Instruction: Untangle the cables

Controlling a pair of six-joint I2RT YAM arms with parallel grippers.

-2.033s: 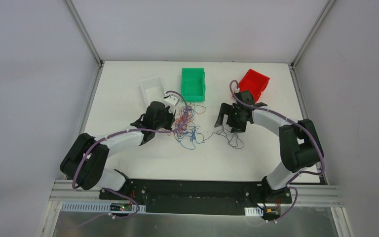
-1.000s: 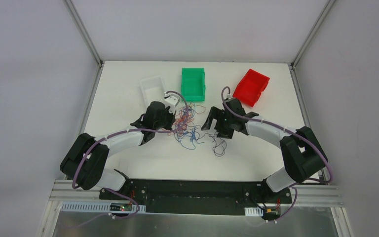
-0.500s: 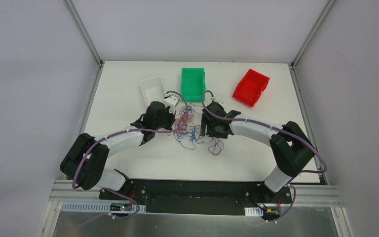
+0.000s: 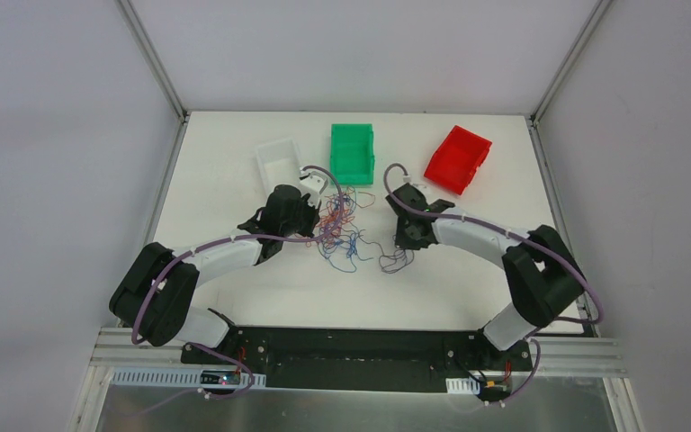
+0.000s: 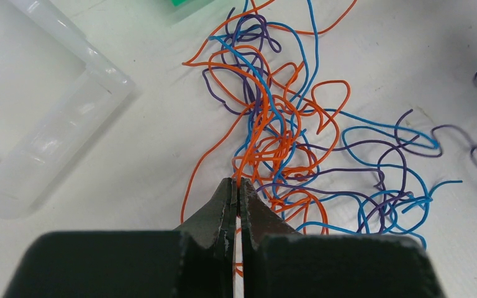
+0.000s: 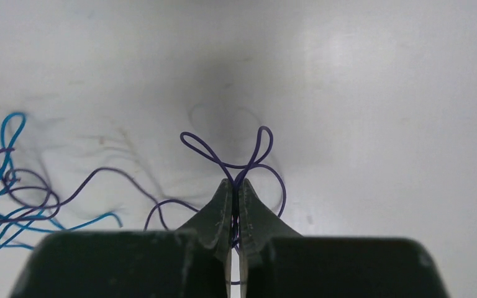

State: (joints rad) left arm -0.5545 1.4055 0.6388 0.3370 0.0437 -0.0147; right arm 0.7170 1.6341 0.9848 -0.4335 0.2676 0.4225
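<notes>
The cables (image 4: 340,229) lie as a knot of thin blue, orange and purple wires in the middle of the table. In the left wrist view the knot (image 5: 286,136) spreads ahead of my left gripper (image 5: 237,182), which is shut on orange strands at the knot's near edge. That left gripper (image 4: 318,229) sits at the knot's left side in the top view. My right gripper (image 6: 236,183) is shut on a dark purple cable (image 6: 238,169) that loops out in front of its tips. Seen from above, the right gripper (image 4: 403,243) is just right of the knot, with the purple strand (image 4: 394,263) trailing below it.
A clear white bin (image 4: 279,162), a green bin (image 4: 352,153) and a red bin (image 4: 457,159) stand along the back of the table. The white bin (image 5: 37,124) is close on the left of my left gripper. Blue wire ends (image 6: 3,205) lie left of my right gripper.
My right gripper swept left toward the knot, closed on the purple strand and drew back slightly to the right. The left arm stayed put, still shut on the orange strands.
</notes>
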